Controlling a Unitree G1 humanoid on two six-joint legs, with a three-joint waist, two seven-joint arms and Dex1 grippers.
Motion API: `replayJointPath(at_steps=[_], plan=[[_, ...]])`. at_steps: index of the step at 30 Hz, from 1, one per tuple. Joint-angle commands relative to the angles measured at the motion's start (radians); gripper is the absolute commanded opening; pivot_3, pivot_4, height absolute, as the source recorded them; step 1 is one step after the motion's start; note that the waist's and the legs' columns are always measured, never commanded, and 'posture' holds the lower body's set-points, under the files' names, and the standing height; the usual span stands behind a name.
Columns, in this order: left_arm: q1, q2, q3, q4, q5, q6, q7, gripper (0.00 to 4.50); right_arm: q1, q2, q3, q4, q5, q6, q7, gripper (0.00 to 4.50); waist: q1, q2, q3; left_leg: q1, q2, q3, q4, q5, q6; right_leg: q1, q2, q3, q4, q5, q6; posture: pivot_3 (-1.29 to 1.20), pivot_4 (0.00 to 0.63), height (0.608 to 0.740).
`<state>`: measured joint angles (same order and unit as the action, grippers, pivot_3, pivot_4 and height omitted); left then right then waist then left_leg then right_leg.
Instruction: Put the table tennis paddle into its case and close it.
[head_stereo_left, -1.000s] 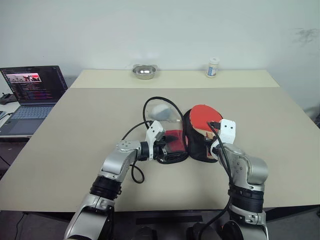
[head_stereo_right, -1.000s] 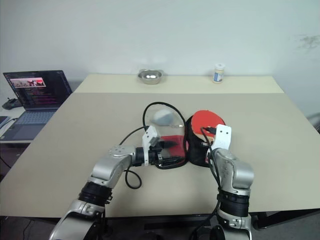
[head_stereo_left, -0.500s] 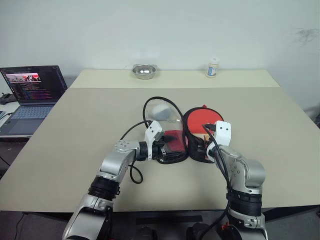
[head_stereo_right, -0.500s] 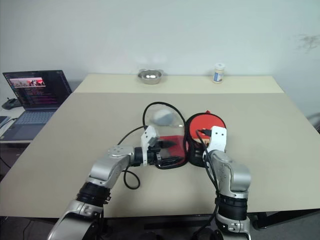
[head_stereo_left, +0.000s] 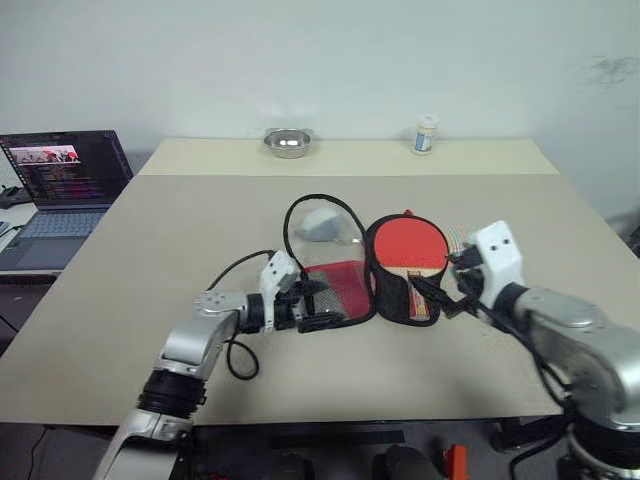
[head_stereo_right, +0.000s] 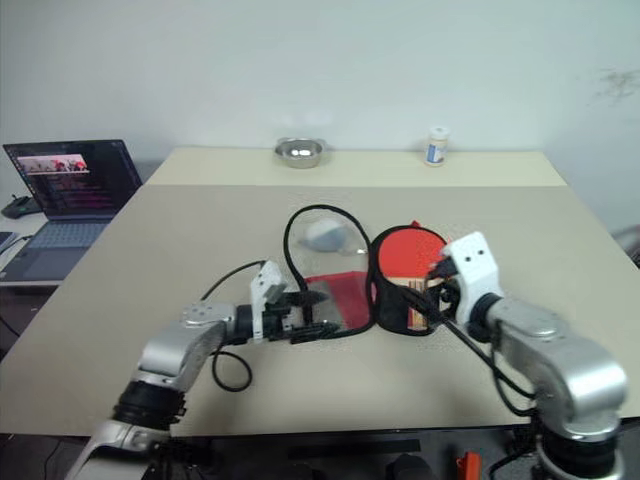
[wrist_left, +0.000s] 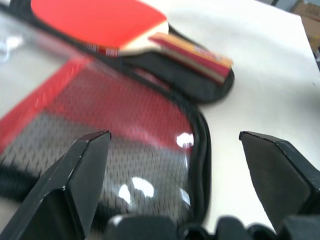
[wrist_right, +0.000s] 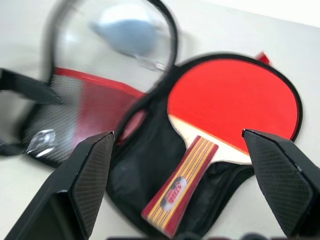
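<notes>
The case (head_stereo_left: 372, 272) lies unzipped in the middle of the table. The table tennis paddle (head_stereo_left: 405, 242) rests flat in its black right half, red face up, striped handle (wrist_right: 180, 186) pointing toward me. The case's other half, a flap (wrist_left: 125, 145) of red fabric, mesh and clear window, is spread out to the left. My left gripper (head_stereo_left: 322, 305) is open at the flap's near left end, the flap's zipper rim between its fingers (wrist_left: 75, 175). To the right of the handle, my right gripper (head_stereo_left: 445, 285) hovers open and holds nothing.
A laptop (head_stereo_left: 65, 180) stands open off the table's left side. A steel bowl (head_stereo_left: 288, 143) and a small white bottle (head_stereo_left: 426, 135) sit at the far edge. Bare tabletop (head_stereo_left: 540, 220) surrounds the case.
My right gripper let go of the paddle's handle, opened, and rose back to the right; the paddle now lies flat in the case. My left gripper slid left along the flap.
</notes>
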<state>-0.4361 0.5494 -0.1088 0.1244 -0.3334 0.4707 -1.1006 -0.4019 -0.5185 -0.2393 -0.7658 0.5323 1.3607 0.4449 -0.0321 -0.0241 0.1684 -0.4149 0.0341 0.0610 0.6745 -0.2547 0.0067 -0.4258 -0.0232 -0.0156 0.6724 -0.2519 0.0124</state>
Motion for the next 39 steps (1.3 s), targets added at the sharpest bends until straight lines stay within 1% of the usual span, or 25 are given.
replayJointPath(at_steps=[1,5,6,9,13,15,17,18,19,20,23,27,28,29,30,31,35,39], plan=[[-0.006,0.056,0.050,0.028,-0.021,-0.027,-0.053,4.50,-0.007,-0.105,-0.113,-0.031,0.116,-0.008,0.133,4.49,0.003,-0.001,0.001,0.000,0.000,-0.001,-0.001,0.000,0.000,0.000,0.000,-0.001,0.000,0.000,0.000,0.00,0.150,0.740],[-0.043,0.101,0.096,0.132,-0.024,-0.050,-0.083,4.50,0.012,-0.216,-0.177,-0.011,0.187,-0.042,0.215,4.49,0.006,-0.005,0.004,0.000,0.000,-0.001,-0.001,0.000,0.000,0.001,-0.001,-0.002,-0.001,0.000,-0.001,0.00,0.150,0.740],[-0.051,0.114,0.103,0.161,-0.014,-0.069,-0.091,4.50,0.015,-0.234,-0.182,-0.005,0.196,-0.052,0.222,4.49,0.007,-0.006,0.004,0.000,0.000,-0.001,-0.001,0.000,0.000,0.001,-0.001,-0.002,-0.002,0.000,-0.001,0.00,0.150,0.740],[-0.101,0.128,0.111,0.283,0.042,-0.149,-0.041,4.50,0.027,-0.264,-0.186,0.010,0.210,-0.082,0.224,4.49,0.007,-0.007,0.005,-0.001,0.000,-0.001,-0.004,0.000,0.000,0.002,-0.001,-0.002,-0.008,0.000,0.000,0.00,0.150,0.740],[-0.171,0.087,0.105,0.381,0.082,-0.204,0.024,4.50,0.038,-0.288,-0.179,0.013,0.239,-0.111,0.230,4.49,0.010,-0.008,0.005,-0.001,-0.002,0.000,-0.008,0.000,0.000,0.002,-0.003,-0.002,-0.012,0.000,0.000,0.00,0.150,0.740],[-0.205,0.043,0.087,0.397,0.090,-0.217,0.030,4.50,0.076,-0.329,-0.179,0.005,0.246,-0.132,0.266,4.49,0.015,-0.008,0.005,-0.002,-0.002,0.000,-0.009,0.000,0.000,0.002,-0.003,-0.002,-0.013,0.001,-0.001,0.00,0.150,0.740],[-0.233,0.005,0.073,0.411,0.099,-0.229,0.029,4.50,0.114,-0.367,-0.186,0.004,0.253,-0.156,0.292,4.49,0.032,-0.009,0.005,-0.002,-0.003,0.000,-0.009,0.000,0.000,0.002,-0.004,-0.003,-0.014,0.002,-0.003,0.00,0.150,0.740],[-0.248,-0.013,0.068,0.422,0.106,-0.233,0.031,4.22,0.131,-0.384,-0.194,0.006,0.255,-0.168,0.301,4.50,0.033,-0.009,0.006,-0.003,-0.004,0.000,-0.009,0.000,0.000,0.002,-0.004,-0.003,-0.014,0.002,-0.003,0.00,0.150,0.740],[-0.257,-0.023,0.064,0.431,0.111,-0.237,0.032,4.10,0.142,-0.394,-0.199,0.009,0.256,-0.177,0.305,4.50,0.033,-0.009,0.006,-0.003,-0.004,0.000,-0.009,0.000,0.001,0.002,-0.004,-0.003,-0.014,0.002,-0.003,0.00,0.150,0.740],[-0.284,-0.054,0.056,0.450,0.116,-0.245,0.038,3.90,0.157,-0.409,-0.216,0.013,0.257,-0.184,0.314,4.50,0.034,-0.010,0.006,-0.003,-0.004,0.000,-0.009,0.000,0.001,0.002,-0.004,-0.003,-0.014,0.002,-0.003,0.00,0.150,0.740],[-0.355,-0.135,0.033,0.481,0.111,-0.235,0.018,2.83,0.200,-0.451,-0.268,0.019,0.258,-0.198,0.333,4.50,0.040,-0.010,0.006,-0.003,-0.005,-0.001,-0.009,0.000,0.001,0.002,-0.002,-0.004,-0.014,0.002,-0.002,0.00,0.150,0.740],[-0.495,-0.291,0.011,0.570,0.114,-0.261,0.032,1.33,0.267,-0.500,-0.378,0.013,0.273,-0.182,0.356,4.50,0.051,-0.011,0.007,-0.003,-0.005,-0.001,-0.007,0.000,0.001,0.004,-0.002,-0.005,-0.014,0.001,0.001,0.00,0.150,0.740],[-0.523,-0.324,0.010,0.595,0.114,-0.271,0.030,0.89,0.278,-0.508,-0.395,0.013,0.278,-0.180,0.357,4.50,0.052,-0.012,0.007,-0.003,-0.005,-0.001,-0.007,0.000,0.001,0.004,-0.001,-0.004,-0.014,0.000,0.002,0.00,0.150,0.740],[-0.554,-0.363,0.009,0.628,0.116,-0.285,0.036,0.62,0.286,-0.516,-0.411,0.014,0.284,-0.178,0.356,4.50,0.053,-0.012,0.007,-0.003,-0.005,-0.001,-0.007,0.000,0.001,0.004,-0.001,-0.004,-0.014,0.000,0.002,0.00,0.150,0.740],[-0.580,-0.396,0.007,0.659,0.120,-0.299,0.040,0.24,0.292,-0.522,-0.423,0.015,0.288,-0.175,0.353,4.50,0.052,-0.012,0.007,-0.003,-0.005,-0.001,-0.007,0.000,0.001,0.004,-0.001,-0.004,-0.014,0.000,0.002,0.00,0.150,0.740],[-0.603,-0.430,0.002,0.693,0.128,-0.319,0.046,0.01,0.297,-0.527,-0.431,0.016,0.295,-0.172,0.350,4.50,0.051,-0.012,0.007,-0.002,-0.005,-0.001,-0.007,0.000,0.001,0.004,-0.001,-0.004,-0.014,0.000,0.002,0.00,0.150,0.740],[-0.669,-0.519,0.001,0.825,0.169,-0.395,0.110,0.01,0.310,-0.532,-0.439,0.018,0.308,-0.167,0.326,4.50,0.044,-0.012,0.007,-0.002,-0.005,-0.001,-0.008,0.000,0.001,0.004,0.001,-0.002,-0.014,0.000,0.002,0.00,0.150,0.740],[-0.678,-0.537,0.007,0.871,0.190,-0.442,0.117,0.01,0.291,-0.498,-0.391,0.037,0.307,-0.169,0.254,4.50,0.033,-0.012,0.007,-0.001,-0.004,-0.002,-0.009,0.000,0.001,0.004,0.002,-0.002,-0.013,0.000,0.003,0.00,0.150,0.740]])
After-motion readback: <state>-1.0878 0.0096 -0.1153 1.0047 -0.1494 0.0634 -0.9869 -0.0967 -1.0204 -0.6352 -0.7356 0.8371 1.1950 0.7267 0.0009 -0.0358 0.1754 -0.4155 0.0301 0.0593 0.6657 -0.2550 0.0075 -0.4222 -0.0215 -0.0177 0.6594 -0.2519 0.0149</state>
